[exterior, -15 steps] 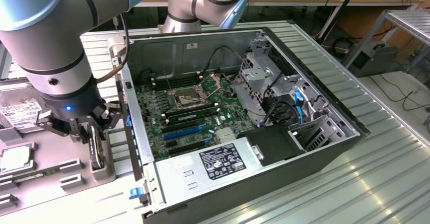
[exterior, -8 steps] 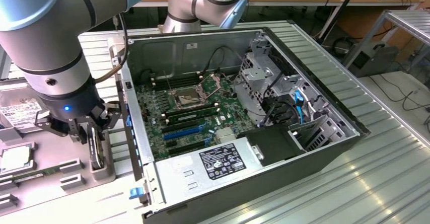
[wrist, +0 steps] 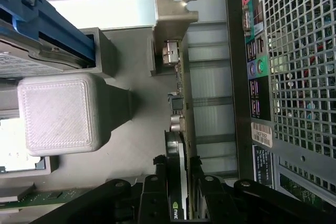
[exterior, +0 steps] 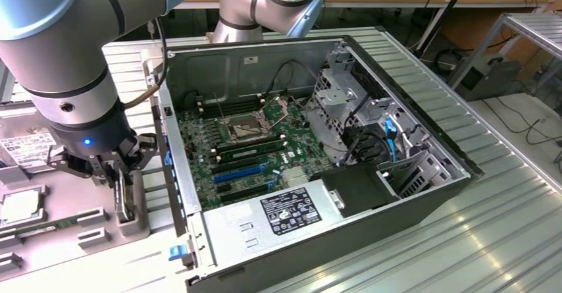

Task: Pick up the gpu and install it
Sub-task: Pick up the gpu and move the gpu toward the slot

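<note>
Observation: the gpu [wrist: 177,129] stands on edge in a grey holder [wrist: 136,145] at the exterior view's left, just beside the open computer case [exterior: 422,128] and outside it. Its silver end bracket [wrist: 170,17] is at the end far from the gripper [wrist: 178,162].

Step in hand: taking hold of the card.

Assessment: a sound grip wants the pads square on the two flat faces, centred on the card's thickness, clear of the connectors along its edge. The lift should be straight up out of the holder (any tilt risks binding in the slot).

Jaws: partly closed and straddling the card. The fingers [wrist: 160,182] appear pressed to both faces, pinching the gpu, which sits in its holder, not yet raised.
</note>
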{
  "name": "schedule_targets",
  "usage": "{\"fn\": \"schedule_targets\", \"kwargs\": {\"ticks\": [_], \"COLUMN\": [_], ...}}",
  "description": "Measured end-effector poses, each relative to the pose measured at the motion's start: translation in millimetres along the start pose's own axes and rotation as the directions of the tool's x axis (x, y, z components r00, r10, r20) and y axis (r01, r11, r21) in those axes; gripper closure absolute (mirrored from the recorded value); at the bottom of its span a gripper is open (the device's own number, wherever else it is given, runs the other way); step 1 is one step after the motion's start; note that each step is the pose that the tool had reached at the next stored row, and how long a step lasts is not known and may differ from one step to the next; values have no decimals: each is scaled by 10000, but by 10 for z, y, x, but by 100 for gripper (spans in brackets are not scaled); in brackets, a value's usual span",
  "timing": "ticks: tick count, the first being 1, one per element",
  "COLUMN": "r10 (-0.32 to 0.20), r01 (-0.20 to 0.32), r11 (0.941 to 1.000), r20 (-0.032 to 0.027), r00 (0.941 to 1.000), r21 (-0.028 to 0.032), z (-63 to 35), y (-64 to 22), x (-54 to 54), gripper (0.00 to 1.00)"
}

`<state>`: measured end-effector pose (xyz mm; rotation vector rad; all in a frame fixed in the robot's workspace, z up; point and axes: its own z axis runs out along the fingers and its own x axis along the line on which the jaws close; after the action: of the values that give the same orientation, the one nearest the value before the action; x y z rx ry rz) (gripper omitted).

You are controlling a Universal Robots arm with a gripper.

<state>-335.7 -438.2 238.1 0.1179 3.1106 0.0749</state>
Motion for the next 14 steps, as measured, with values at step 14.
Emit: {"fn": "schedule_targets", "kwargs": {"ticks": [14], "r10": [0], "r01": [0], "r11": [10000], "r20": [4], "r00": [10000], "r21": [-3], "z": [-2], "y": [0], "x": [0], "gripper": [73]}}
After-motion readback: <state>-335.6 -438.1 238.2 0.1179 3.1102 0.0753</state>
